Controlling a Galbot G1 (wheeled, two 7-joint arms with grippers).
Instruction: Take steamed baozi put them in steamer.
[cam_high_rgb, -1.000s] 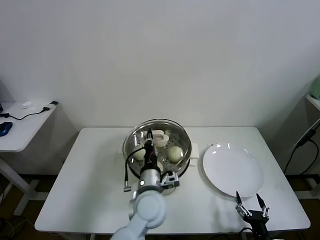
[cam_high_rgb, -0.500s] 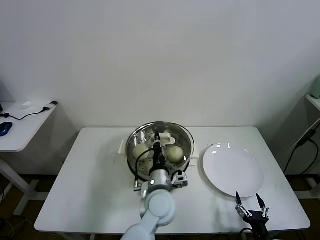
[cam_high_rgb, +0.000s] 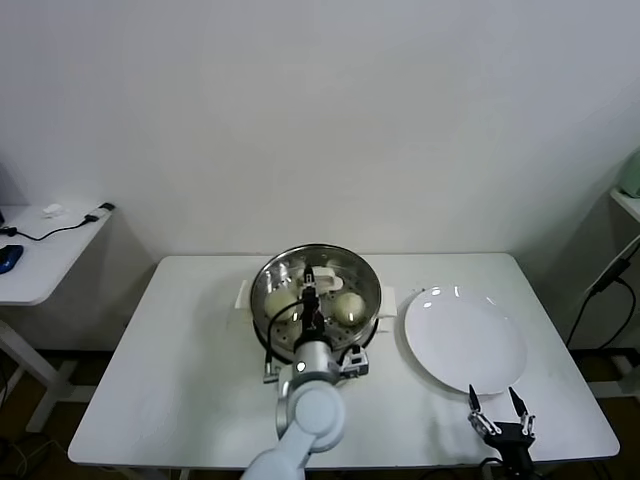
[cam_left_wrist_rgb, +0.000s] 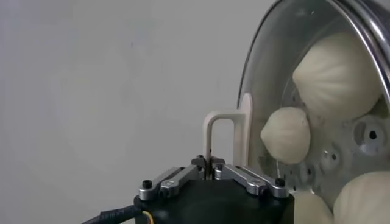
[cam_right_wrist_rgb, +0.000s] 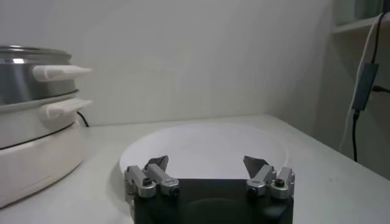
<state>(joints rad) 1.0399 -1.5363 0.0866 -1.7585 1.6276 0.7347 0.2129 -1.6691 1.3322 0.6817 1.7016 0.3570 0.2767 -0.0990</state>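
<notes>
Overhead, white table (cam_high_rgb: 190, 370) apparently abuts white wall (cam_high_rgb: 320, 110).

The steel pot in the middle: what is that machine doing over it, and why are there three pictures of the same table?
This is a robot with two arms. The wide picture comes from a camera on its head, looking down at a white table. The other two come from cameras on its wrists.

In the middle stands the steel pot with pale buns inside, under a glass lid. The left hand is shut on the lid's white handle, and its wrist camera sees the buns through the glass.

To the right lies a white plate with nothing on it. The right hand waits open at the table's near edge, beside the plate, holding nothing.
</notes>
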